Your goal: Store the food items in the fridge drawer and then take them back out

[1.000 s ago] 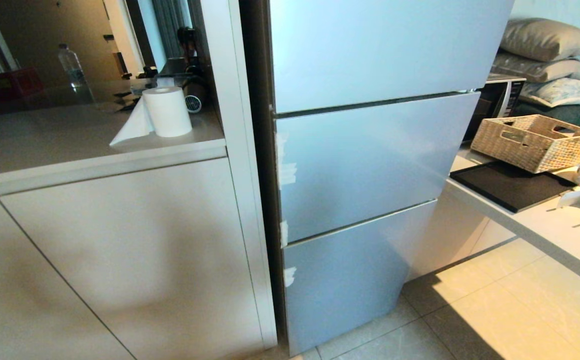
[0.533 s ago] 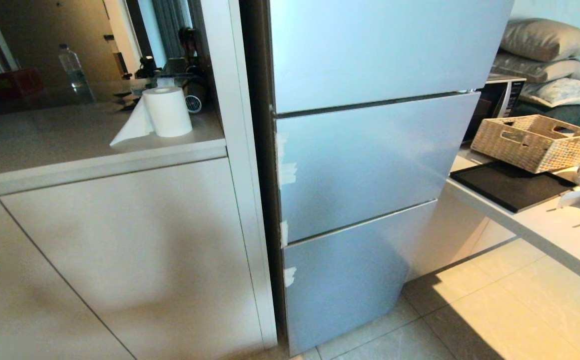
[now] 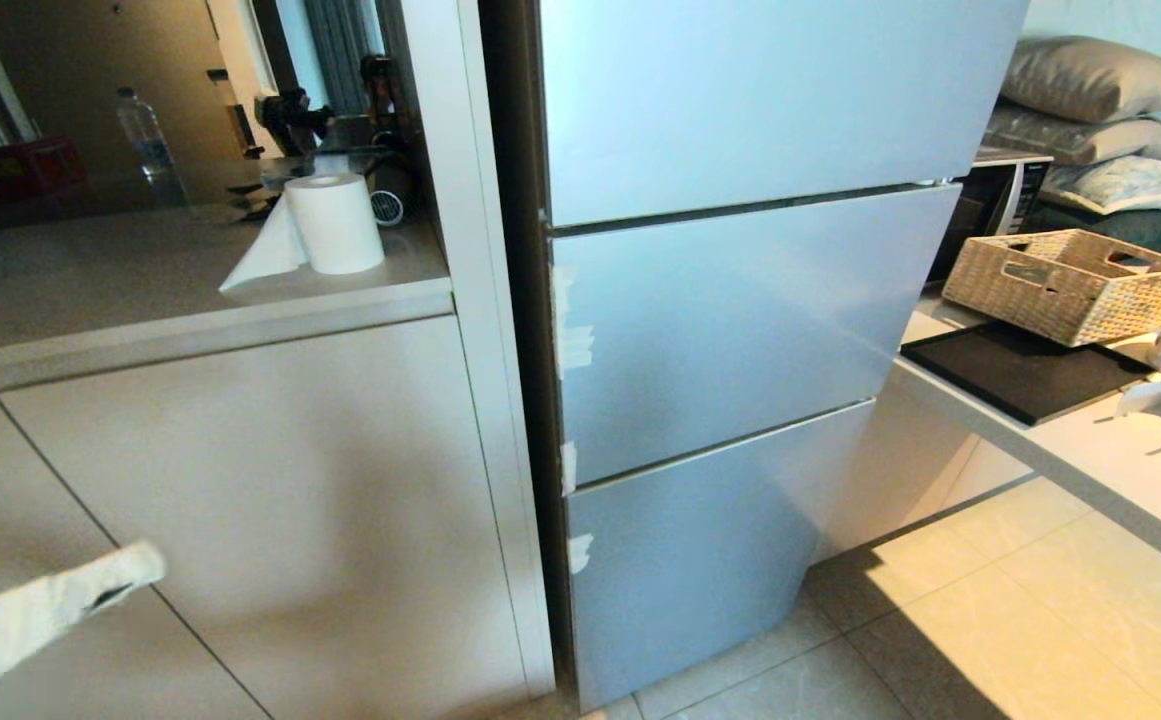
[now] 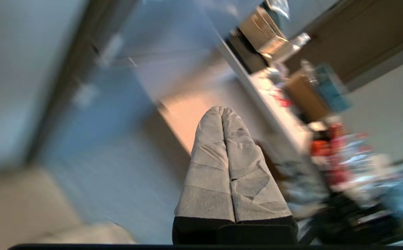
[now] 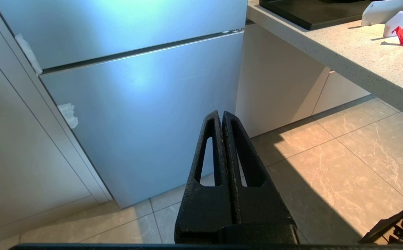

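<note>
Fridge (image 3: 740,330) fully closed, 3 pale-blue fronts flush, so the fridge drawer is hidden behind the middle front; no food items identifiable in any view. Left gripper (image 3: 145,565) with cloth-wrapped fingers pressed together, low beside the white cabinet (image 3: 270,480). Right gripper (image 5: 222,116) black, pressed together, empty, hanging over floor tiles (image 5: 343,156). Judged: middle front stiff and slick, take it at the side edge. Only right wrist view shows the bottom door (image 5: 145,111) close up
</note>
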Controlling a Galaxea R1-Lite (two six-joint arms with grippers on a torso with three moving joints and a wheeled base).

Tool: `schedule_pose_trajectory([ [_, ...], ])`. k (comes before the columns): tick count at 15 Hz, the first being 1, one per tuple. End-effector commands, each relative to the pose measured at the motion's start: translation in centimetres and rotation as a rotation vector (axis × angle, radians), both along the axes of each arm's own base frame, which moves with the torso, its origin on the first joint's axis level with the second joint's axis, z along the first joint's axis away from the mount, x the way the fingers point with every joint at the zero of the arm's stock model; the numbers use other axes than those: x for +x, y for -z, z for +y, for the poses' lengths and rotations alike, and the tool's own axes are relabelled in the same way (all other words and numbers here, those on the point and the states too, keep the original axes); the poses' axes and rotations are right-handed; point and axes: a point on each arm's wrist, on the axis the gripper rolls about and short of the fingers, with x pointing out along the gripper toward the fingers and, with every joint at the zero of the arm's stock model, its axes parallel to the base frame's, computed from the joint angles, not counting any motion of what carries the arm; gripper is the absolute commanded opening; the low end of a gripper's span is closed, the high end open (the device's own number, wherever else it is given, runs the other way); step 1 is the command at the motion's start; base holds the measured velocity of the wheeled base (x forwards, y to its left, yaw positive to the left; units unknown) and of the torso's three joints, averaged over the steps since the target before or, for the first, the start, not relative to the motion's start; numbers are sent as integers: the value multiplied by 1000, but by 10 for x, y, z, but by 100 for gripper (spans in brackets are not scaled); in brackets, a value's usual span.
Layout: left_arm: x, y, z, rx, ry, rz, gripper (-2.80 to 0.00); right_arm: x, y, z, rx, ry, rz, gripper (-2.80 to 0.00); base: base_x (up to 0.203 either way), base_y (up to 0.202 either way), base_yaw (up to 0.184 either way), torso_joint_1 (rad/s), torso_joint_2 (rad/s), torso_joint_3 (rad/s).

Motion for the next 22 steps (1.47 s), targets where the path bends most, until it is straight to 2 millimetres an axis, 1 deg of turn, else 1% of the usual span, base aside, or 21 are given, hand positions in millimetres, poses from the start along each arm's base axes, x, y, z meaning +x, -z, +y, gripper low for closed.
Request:
schedule_pose_trajectory([
  [1,80,22,-8,-68,11,217,-280,0,0,0,0,-1,2,-280,0,0,0,0,0,0],
  [3,127,37,-11,-124,-13,263,-280,0,0,0,0,1,2,-280,0,0,0,0,0,0],
  [5,172,57,-15,-152,-58,275,-280,0,0,0,0,1,2,-280,0,0,0,0,0,0],
  [7,215,75,-19,-171,-97,227,-280,0,0,0,0,1,2,-280,0,0,0,0,0,0],
  [8,234,81,-21,-180,-114,189,-280,0,0,0,0,-1,2,-280,0,0,0,0,0,0],
  [10,271,82,-29,-201,-143,98,-280,0,0,0,0,0,2,-280,0,0,0,0,0,0],
  [11,284,79,-35,-210,-150,58,-280,0,0,0,0,1,2,-280,0,0,0,0,0,0],
  [12,292,76,-44,-217,-144,33,-280,0,0,0,0,-1,2,-280,0,0,0,0,0,0],
  [13,294,74,-58,-220,-119,25,-280,0,0,0,0,1,2,-280,0,0,0,0,0,0],
  [15,294,71,-77,-219,-91,30,-280,0,0,0,0,1,2,-280,0,0,0,0,0,0],
  [17,292,65,-102,-222,-59,23,-280,0,0,0,0,1,2,-280,0,0,0,0,0,0],
  [19,296,62,-117,-229,-53,6,-280,0,0,0,0,1,2,-280,0,0,0,0,0,0],
  [22,308,64,-141,-239,-59,-20,-280,0,0,0,0,1,2,-280,0,0,0,0,0,0],
])
